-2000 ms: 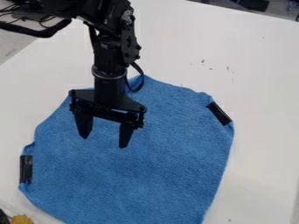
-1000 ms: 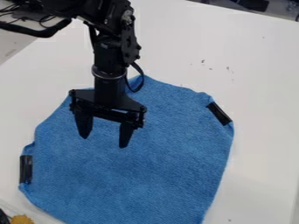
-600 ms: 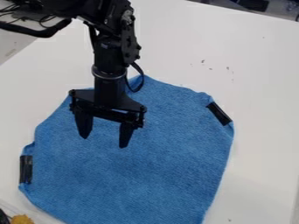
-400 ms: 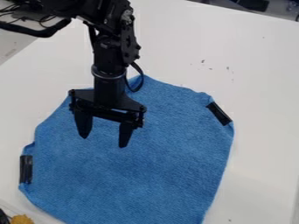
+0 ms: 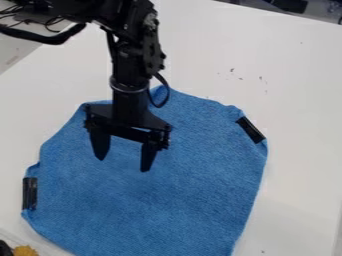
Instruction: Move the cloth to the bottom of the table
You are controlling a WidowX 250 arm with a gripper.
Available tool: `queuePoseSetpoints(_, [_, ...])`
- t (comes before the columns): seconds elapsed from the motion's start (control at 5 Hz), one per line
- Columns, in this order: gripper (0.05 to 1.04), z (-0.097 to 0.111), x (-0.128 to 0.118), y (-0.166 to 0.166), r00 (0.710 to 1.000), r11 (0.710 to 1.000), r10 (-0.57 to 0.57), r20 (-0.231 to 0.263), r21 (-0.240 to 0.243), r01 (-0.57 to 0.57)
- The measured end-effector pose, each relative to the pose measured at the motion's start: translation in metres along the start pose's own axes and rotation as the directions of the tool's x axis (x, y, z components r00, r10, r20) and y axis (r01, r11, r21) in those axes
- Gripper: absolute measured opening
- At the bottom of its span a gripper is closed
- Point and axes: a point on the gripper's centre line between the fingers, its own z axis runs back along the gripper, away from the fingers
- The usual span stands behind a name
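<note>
The blue cloth [image 5: 190, 200] lies spread out on the white worktop [image 5: 294, 95], covering much of the left and middle of the frame and running down to the bottom edge. Its outline is many-sided, with slightly wavy edges near the top and a raised-looking corner at the upper right of the fabric. A short strip of black tape [image 5: 250, 130] sits slanted on that corner, right of the middle of the frame, and another black strip [image 5: 29, 193] stands nearly upright along the cloth's left edge, low on the left side. The black arm [image 5: 130, 60] comes in from the upper left and hangs down in front of the upper part of the cloth, a thin cable looping out at its right side. The claw [image 5: 123, 165] is left of the middle of the frame, pointing down over the cloth, its two fingers spread wide with blue fabric showing between them and nothing pinched; whether the tips touch the cloth I cannot tell. In the bottom left corner there is a small yellow thing [image 5: 25, 251], with a dark rounded one [image 5: 4, 248] just beside it. Small dark specks [image 5: 260, 78] dot the worktop at the upper right.
</note>
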Motion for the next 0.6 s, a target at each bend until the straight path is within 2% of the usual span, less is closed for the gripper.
queuePoseSetpoints(0.6, [1.000,-0.0002,0.0002,0.0019,1.000,1.000,0.010,-0.002,-0.002,-0.010])
